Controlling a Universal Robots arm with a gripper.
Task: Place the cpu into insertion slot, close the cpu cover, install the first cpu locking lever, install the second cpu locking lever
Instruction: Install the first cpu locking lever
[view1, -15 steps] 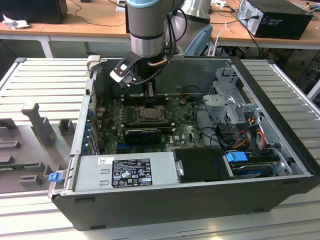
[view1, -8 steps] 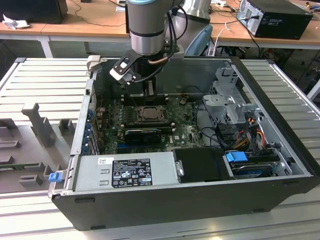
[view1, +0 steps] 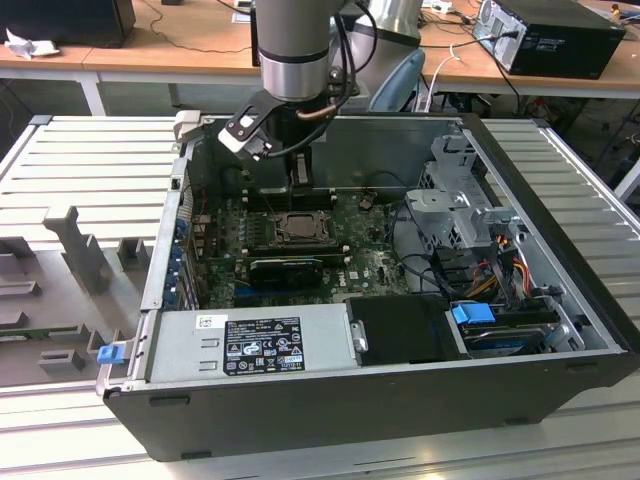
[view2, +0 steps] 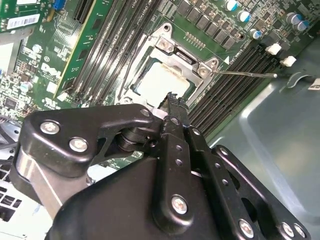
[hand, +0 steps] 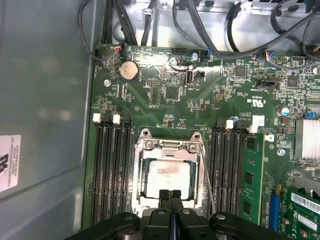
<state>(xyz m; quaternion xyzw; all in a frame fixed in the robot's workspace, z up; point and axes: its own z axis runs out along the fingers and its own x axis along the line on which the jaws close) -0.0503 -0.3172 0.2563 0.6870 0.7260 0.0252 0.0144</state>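
The cpu (hand: 167, 176) lies silver-face up in the insertion slot (hand: 141, 172) on the green motherboard. The cpu cover (hand: 168, 145) is down over it, its metal frame around the chip's face. A thin metal locking lever (hand: 208, 186) runs along one side of the socket; in the second wrist view this lever (view2: 246, 74) sticks out past the cover (view2: 186, 58) and the cpu (view2: 159, 83). My gripper (hand: 170, 194) is shut, fingertips pressed together with nothing between them, right at the cover's edge. In the exterior view the gripper (view1: 299, 186) hangs just above the socket (view1: 297, 226).
Black memory slots (hand: 111, 170) flank the socket on both sides. A long black card (view1: 286, 268) sits beside the socket. The power supply (view1: 250, 345), drive cage (view1: 460, 210) and cables (hand: 210, 35) crowd the case. The case wall (hand: 45, 100) stands close by.
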